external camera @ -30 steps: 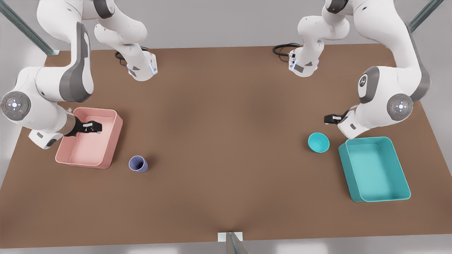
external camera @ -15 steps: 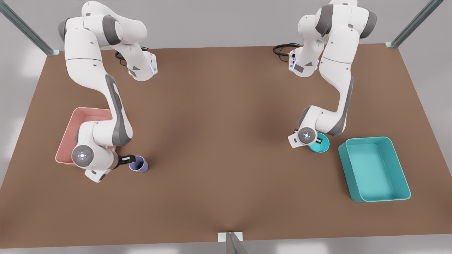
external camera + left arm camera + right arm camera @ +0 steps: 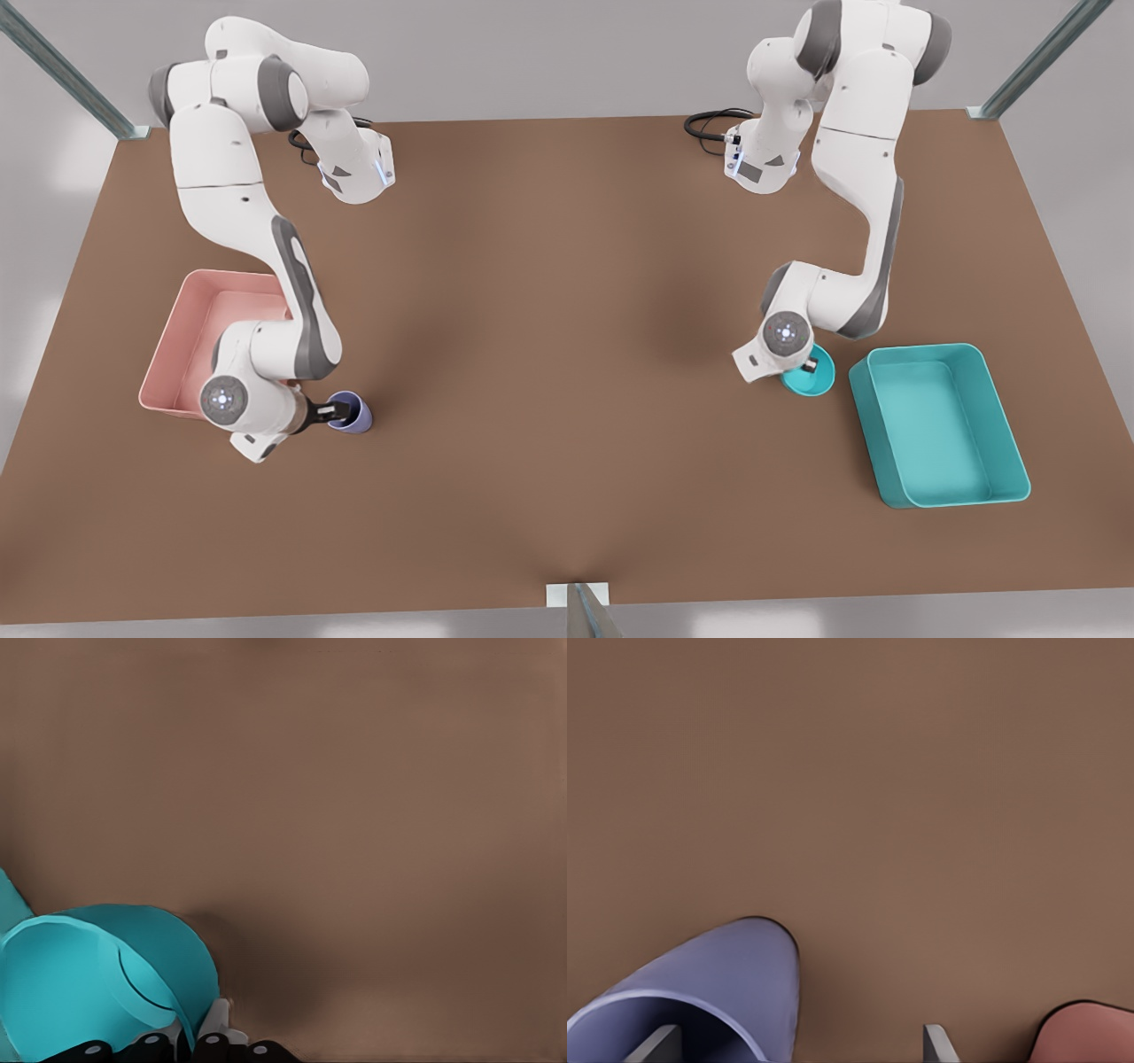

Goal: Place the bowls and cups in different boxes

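Lying nearest on the table (image 3: pixel 567 372), the teal box (image 3: pixel 939 425) stands open at the front view's right, nothing in it. A little farther back at the front view's left is the cup (image 3: pixel 356 416), upright on the table just beside the pink box's near right corner. My right claw (image 3: pixel 341 411) is down at it, released and spread wide: in the right wrist view one finger (image 3: pixel 663 1043) hangs inside the mouth and the other (image 3: pixel 935 1043) outside, so the lavender wall stands between them, not yet pinched. I judge the cup light, stiff and smooth, so a bite on the rim wall should hold, but a thin tapered side may swivel if I squeeze off centre. Farther back at the front view's right is the bowl (image 3: pixel 819 379), just beside the teal box's far left corner. My left claw (image 3: pixel 808 363) is clenched on its rim; the left wrist view shows the thin teal edge running in between the fingertips (image 3: pixel 217 1020), and the bowl looks tipped. It too should be light and slippery; held by one edge it will want to hang and rock, so I would carry it slowly. Farthest of the task's things, the pink box (image 3: pixel 190 306) sits partly under my right arm, its visible floor bare.
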Available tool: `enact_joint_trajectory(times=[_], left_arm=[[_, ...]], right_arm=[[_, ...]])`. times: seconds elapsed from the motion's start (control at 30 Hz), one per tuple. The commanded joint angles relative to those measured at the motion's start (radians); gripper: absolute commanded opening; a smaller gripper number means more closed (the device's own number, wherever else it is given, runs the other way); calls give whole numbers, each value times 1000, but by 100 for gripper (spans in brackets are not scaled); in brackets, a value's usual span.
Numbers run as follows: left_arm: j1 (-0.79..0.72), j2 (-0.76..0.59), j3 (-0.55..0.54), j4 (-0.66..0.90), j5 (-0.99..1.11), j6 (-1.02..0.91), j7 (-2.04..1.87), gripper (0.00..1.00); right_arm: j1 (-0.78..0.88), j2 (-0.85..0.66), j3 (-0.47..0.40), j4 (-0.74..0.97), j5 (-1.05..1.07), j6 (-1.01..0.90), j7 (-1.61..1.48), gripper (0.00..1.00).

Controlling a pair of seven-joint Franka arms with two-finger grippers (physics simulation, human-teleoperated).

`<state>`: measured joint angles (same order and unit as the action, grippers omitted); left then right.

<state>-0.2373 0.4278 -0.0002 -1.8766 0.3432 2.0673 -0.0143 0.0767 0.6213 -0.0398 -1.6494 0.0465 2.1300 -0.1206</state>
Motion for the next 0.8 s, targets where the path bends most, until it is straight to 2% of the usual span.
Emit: enact_joint_trajectory(times=[0.0, 0.03, 0.1, 0.17, 0.3, 0.37, 0.47, 0.57, 0.63, 0.67, 0.7, 0.73, 0.77], left_arm=[[7, -26, 0, 103, -10, -269, 5, 21], [38, -37, -1, 259, -9, -389, 8, 21], [84, -18, -1, 373, -4, -414, 10, 21], [219, 158, 2, 543, -58, -418, 13, 21], [309, 259, 2, 571, -58, -285, 56, 21], [334, 341, 19, 564, -62, -161, 93, 21], [382, 425, 22, 562, -81, -23, 94, 21], [394, 437, 22, 562, -90, -13, 96, 21], [406, 444, 23, 562, -90, -15, 96, 21], [412, 439, 23, 564, -90, -15, 96, 53], [415, 405, 22, 551, -90, -27, 99, 73], [414, 353, 23, 516, -92, -29, 99, 100], [409, 315, 23, 511, -92, -56, 93, 100]], right_arm=[[0, 6, 0, 0, 3, 16, 4, 100], [0, 9, 0, -3, 3, 15, 4, 100], [0, 8, 0, -7, 3, 15, 4, 99], [2, 9, 0, -9, 3, 13, 3, 85], [2, 20, 0, -7, 3, 13, 3, 47], [2, 26, 0, -4, 3, 10, 3, 22], [-9, 2, 0, 3, 3, -10, -17, 21], [-55, -209, -5, -1, -7, -229, -149, 21], [-161, -267, -6, -6, -5, -289, -364, 21], [-212, -299, -8, -16, -13, -321, -448, 21], [-259, -310, -12, -27, -23, -321, -510, 21], [-293, -311, -12, -30, -50, -321, -540, 21], [-333, -307, -12, -36, -59, -315, -573, 21]])
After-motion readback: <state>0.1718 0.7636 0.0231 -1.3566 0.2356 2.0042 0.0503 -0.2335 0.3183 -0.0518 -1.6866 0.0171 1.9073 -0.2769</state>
